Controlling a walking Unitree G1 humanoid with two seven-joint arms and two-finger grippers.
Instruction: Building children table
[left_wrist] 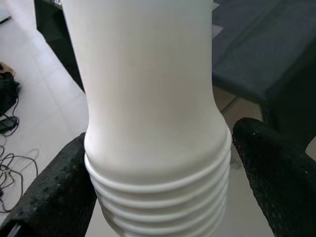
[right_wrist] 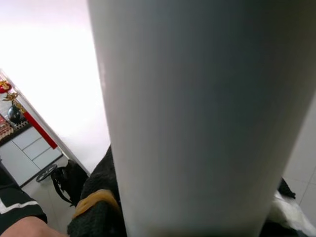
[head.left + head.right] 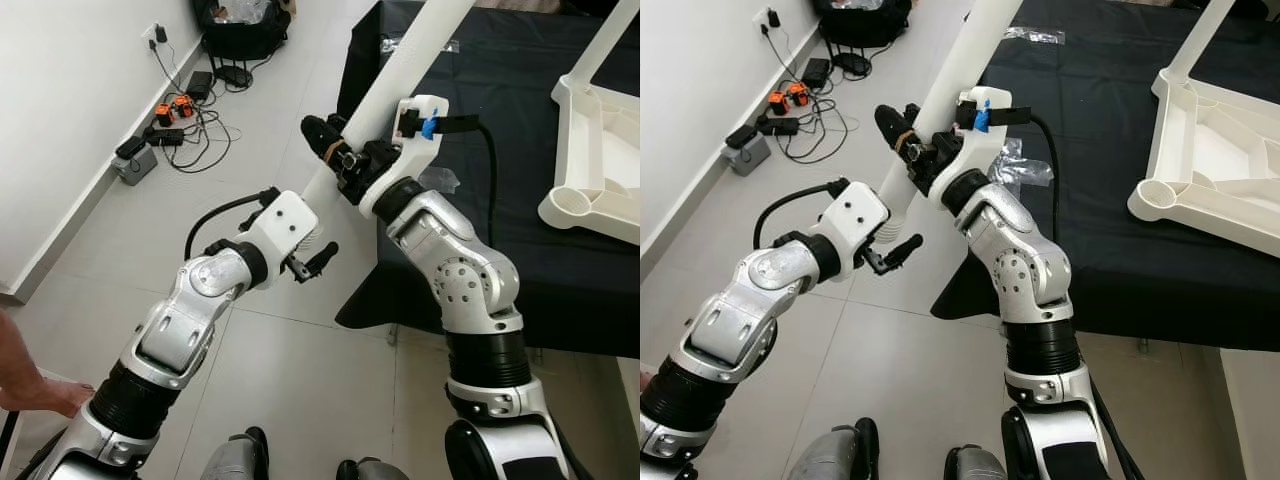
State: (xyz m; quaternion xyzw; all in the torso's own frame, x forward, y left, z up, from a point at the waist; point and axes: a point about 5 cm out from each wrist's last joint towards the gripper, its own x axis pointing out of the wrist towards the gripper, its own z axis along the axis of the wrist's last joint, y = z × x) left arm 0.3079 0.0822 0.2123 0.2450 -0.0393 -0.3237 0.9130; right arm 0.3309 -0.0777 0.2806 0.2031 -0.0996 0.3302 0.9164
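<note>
A long white table leg slants up over the floor toward the black-covered table. My right gripper is shut on the leg partway along it. My left gripper is open around the leg's ribbed, threaded end, with a black finger on each side. From the head, one left finger sticks out below the leg. The white table top lies upside down on the black cloth at the right, one leg standing up from it.
Cables, chargers and a power strip lie along the white wall on the left, with a black bag behind them. A person's bare foot rests on the tiles at the lower left. Crumpled clear plastic lies on the cloth.
</note>
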